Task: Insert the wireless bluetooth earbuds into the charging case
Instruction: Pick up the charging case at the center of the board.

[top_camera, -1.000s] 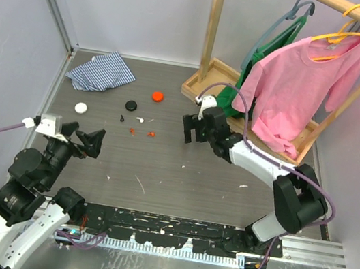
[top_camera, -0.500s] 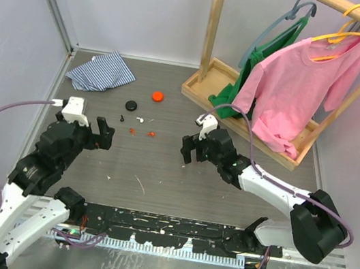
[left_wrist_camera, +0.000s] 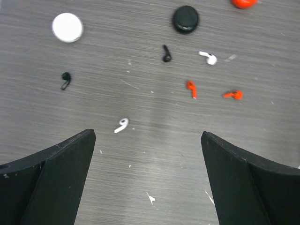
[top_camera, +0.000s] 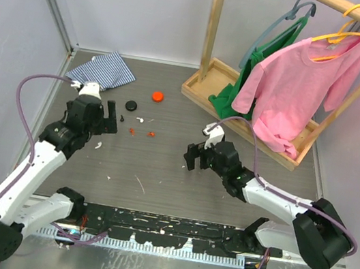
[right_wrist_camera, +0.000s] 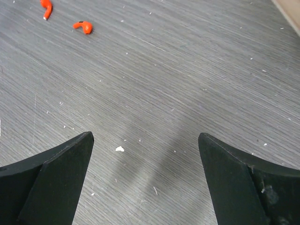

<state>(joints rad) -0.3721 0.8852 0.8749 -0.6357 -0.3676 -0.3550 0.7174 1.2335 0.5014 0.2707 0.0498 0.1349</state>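
While the left gripper (left_wrist_camera: 147,135) and right gripper (right_wrist_camera: 145,136) hover with jaws wide and empty, the task looks unstarted: six earbuds (left_wrist_camera: 191,88) lie loose on the tabletop (top_camera: 160,172), left of centre toward its far edge, none yet in the round cases (left_wrist_camera: 185,19) beside them.

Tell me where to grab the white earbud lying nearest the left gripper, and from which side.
Probably best to grip the white earbud by its rounded head, the thicker end, coming straight down with the open left gripper. It lies flat on the table, its thin stem slanting, so close the fingers across the stem's line, not along it.
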